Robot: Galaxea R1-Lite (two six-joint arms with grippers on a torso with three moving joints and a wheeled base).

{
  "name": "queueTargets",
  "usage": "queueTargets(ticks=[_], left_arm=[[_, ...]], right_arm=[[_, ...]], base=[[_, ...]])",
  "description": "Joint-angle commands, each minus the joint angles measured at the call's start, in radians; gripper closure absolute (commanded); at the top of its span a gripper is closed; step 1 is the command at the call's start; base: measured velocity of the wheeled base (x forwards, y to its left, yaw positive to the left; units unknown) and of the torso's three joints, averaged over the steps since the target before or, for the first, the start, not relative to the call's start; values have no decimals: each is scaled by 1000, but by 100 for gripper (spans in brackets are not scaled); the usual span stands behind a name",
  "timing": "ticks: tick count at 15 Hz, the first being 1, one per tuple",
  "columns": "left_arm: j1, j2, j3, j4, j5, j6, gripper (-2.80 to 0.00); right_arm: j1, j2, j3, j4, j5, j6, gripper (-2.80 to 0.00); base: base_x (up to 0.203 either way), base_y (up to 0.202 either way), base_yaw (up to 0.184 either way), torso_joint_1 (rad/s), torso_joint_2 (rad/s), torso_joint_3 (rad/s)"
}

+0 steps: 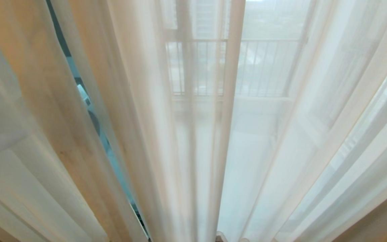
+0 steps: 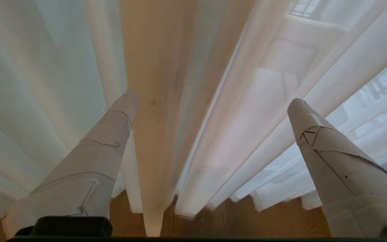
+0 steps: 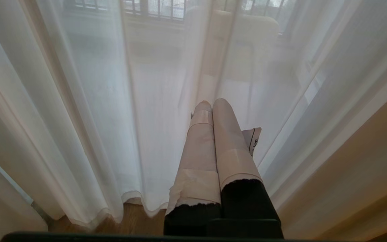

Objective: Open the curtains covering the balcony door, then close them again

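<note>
Head view: the curtains [image 1: 274, 134] fill the frame, drawn across the balcony door [image 1: 186, 67], whose frame shows dimly at upper centre; a narrow gap runs down the left.

Left wrist view: the left tool [image 2: 210, 107] stands wide before the folds (nothing held), above the wooden floor [image 2: 274, 218].

Right wrist view: the right tool [image 3: 211, 104] is pressed narrow, empty, at centre.

1. The curtains [image 1: 193, 134] filled the head view; top and hems were cut off by the frame edges.
2. The balcony door [image 1: 183, 50] showed only as a hazy frame through the fabric.
3. Railing [image 1: 264, 67] behind was blurred.
4. Neither arm was in the head view.
5. A dark object in the narrow gap [image 1: 89, 111] between folds was too obscured to identify.
</note>
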Motion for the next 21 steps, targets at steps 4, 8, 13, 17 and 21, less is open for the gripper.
queueTargets(ticks=[4,8,13,17,21], left_arm=[[192,-150,80,61,-125,6,-280],[271,-239,185,67,-186,85,0],[292,-327,277,67,-222,90,0],[294,-352,323,54,-221,85,0],[294,-360,395,-61,-221,84,0]], right_arm=[[0,1,0,0,1,-1,0],[0,1,0,0,1,-1,0],[0,1,0,0,1,-1,0],[0,1,0,0,1,-1,0],[0,1,0,0,1,-1,0]], base=[[0,0,0,0,0,0],[0,0,0,0,0,0],[0,0,0,0,0,0],[0,0,0,0,0,0],[0,0,0,0,0,0]])
